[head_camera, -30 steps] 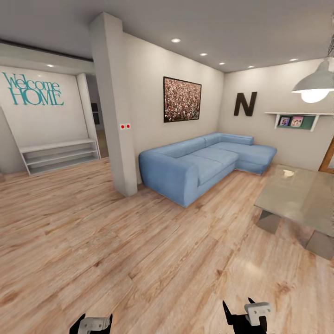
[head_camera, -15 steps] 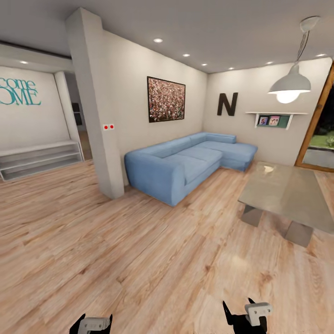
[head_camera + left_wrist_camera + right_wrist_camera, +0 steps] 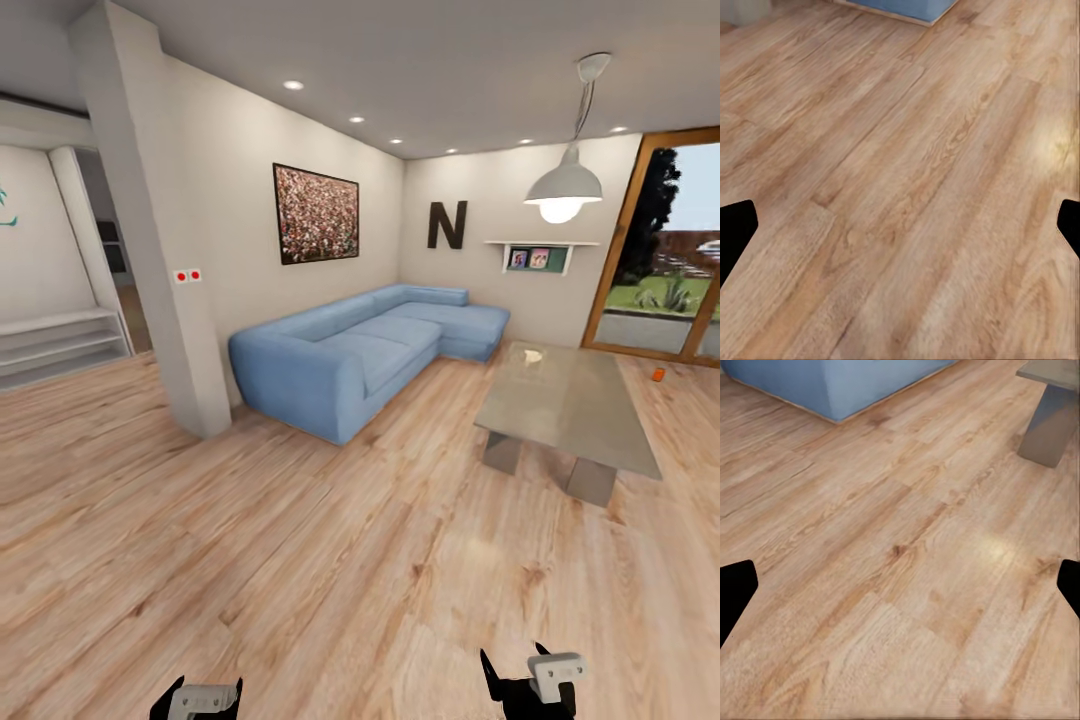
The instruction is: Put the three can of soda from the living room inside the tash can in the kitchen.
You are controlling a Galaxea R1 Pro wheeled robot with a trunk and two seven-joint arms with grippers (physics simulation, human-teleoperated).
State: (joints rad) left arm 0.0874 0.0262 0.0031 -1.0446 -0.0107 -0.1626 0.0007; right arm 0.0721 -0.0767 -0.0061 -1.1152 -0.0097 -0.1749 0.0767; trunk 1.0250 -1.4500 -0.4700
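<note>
Head view: the robot stands in the living room, facing the blue corner sofa (image 3: 360,355) at about 12 o'clock and the glass-topped low table (image 3: 570,405) at 2 o'clock. 1 small orange can of soda (image 3: 658,374) sits on the wood floor (image 3: 300,560) beyond the table, near the glass doors (image 3: 665,260) at 3 o'clock; the other 2 cans cannot be made out. The left gripper (image 3: 203,697) and right gripper (image 3: 530,680) hang low at 7 and 5 o'clock.

Left wrist view: bare floor lies between fingertips far apart, so the jaws stand spread and hold nothing.

Right wrist view: the jaws are likewise spread and hold nothing; the sofa base (image 3: 832,386) and a table leg (image 3: 1050,424) lie ahead.

By my judgement, no can is collected yet; all 3 pickups and the kitchen trips remain.
</note>
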